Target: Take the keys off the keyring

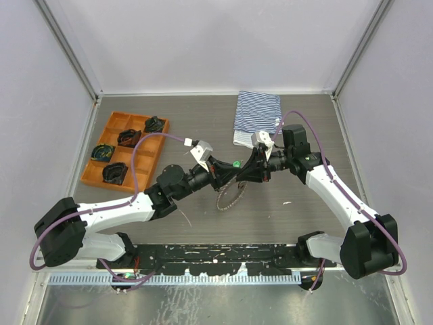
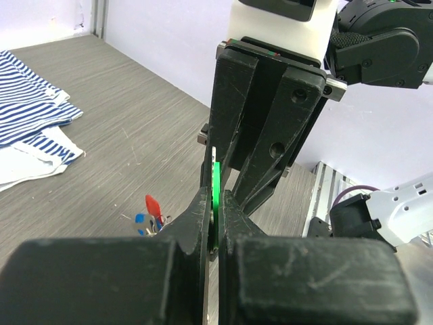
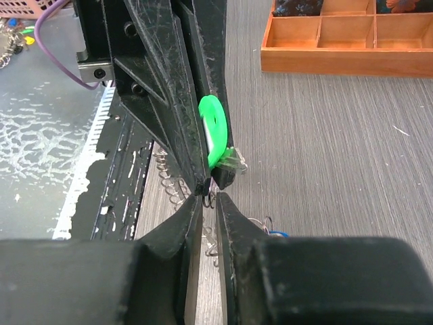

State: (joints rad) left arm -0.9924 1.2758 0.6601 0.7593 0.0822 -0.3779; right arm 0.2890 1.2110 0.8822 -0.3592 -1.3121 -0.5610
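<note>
The tray (image 1: 119, 124) lies far left, the cloth (image 1: 257, 114) at the back, the keyring (image 1: 230, 196) nearer, between them.

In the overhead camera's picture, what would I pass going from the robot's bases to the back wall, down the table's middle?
Braided cord → green key → striped cloth. The orange tray, off to the side, isn't on that path, so it's omitted.

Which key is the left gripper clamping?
The green-headed key, pinched in the left gripper; the red key and blue key sit outside its grip.
</note>
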